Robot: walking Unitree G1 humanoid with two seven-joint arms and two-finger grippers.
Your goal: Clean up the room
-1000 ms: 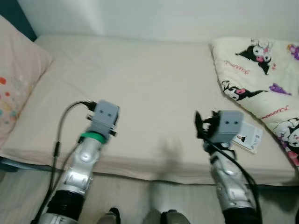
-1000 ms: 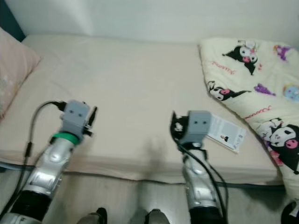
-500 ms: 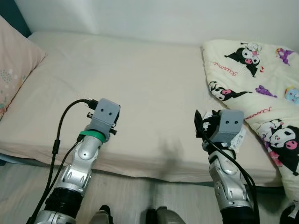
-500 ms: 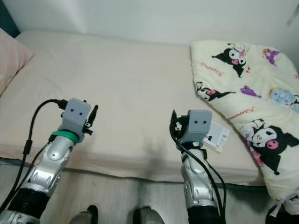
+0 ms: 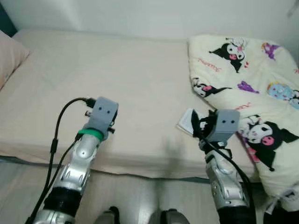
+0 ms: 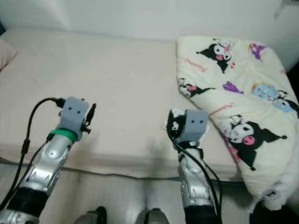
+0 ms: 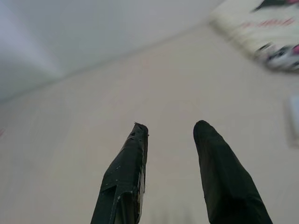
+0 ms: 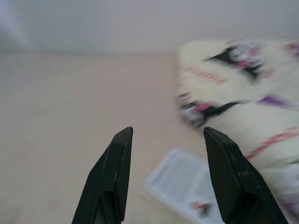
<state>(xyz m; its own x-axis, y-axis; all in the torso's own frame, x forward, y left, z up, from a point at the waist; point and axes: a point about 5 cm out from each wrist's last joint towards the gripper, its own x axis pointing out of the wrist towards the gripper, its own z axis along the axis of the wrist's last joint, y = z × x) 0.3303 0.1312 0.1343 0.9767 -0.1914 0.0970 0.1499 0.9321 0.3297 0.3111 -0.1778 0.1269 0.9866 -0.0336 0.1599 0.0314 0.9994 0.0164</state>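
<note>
My right pincer [image 8: 163, 177] hovers open over the booklet [image 8: 187, 189] at lower centre on the bed [image 5: 117, 70]; next I keep moving right towards the blanket, left pincer [image 7: 170, 172] open, idle.

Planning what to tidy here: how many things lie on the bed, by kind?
Cartoon-print blanket: 1
White printed booklet: 1
Pink pillow: 1
Total: 3
</note>
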